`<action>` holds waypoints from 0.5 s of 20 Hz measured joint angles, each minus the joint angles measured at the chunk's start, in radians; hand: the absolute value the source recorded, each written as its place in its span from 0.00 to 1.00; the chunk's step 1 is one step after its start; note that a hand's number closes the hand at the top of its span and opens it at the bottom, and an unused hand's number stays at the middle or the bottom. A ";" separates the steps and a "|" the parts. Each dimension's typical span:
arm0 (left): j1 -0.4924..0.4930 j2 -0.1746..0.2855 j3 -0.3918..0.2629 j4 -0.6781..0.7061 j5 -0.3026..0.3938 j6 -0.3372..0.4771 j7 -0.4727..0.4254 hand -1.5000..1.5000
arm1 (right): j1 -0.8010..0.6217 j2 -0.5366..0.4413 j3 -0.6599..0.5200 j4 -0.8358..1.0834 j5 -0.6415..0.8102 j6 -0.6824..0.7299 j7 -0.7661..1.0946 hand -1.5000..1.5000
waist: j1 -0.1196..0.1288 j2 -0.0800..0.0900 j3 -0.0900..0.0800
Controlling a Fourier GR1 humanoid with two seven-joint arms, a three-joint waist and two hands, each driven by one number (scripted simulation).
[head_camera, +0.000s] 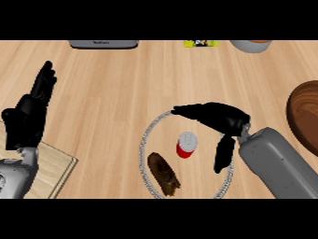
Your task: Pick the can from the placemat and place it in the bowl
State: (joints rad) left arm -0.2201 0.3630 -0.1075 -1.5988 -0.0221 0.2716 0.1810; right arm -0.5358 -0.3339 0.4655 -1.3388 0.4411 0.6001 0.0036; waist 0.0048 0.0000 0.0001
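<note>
Hovering over the placemat (160, 140), our right robot hand (220, 117) is spread wide beside the can (186, 144), holding nothing. The can sits on the placemat, ungrasped; we judge the lift and the carry to the bowl (313, 116) remain. Our left robot hand (27, 116) rests open at the left.

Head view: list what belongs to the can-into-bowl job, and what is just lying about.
Job:
can
placemat
wooden bowl
right hand, open over the can

Lying about:
brown item on the placemat
wooden board
grey object, yellow item, grey vessel at the top edge
left hand, resting at left
</note>
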 measured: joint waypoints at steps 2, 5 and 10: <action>0.001 -0.007 0.012 0.000 -0.008 -0.010 0.003 0.50 | 0.018 0.026 0.007 0.008 0.038 -0.006 0.009 0.00 | -0.001 0.000 0.000; -0.003 -0.027 0.025 0.016 -0.027 -0.019 -0.006 0.50 | 0.014 0.071 0.004 0.065 0.097 -0.026 -0.007 0.00 | -0.001 0.000 0.000; 0.011 -0.047 0.040 -0.018 -0.057 -0.037 0.010 0.50 | 0.017 0.142 -0.005 0.140 0.174 -0.056 -0.039 0.00 | 0.000 0.000 0.000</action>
State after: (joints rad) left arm -0.2093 0.3159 -0.0673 -1.6167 -0.0787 0.2351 0.1908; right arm -0.5185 -0.1921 0.4606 -1.1992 0.6151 0.5437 -0.0353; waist 0.0048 0.0005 0.0001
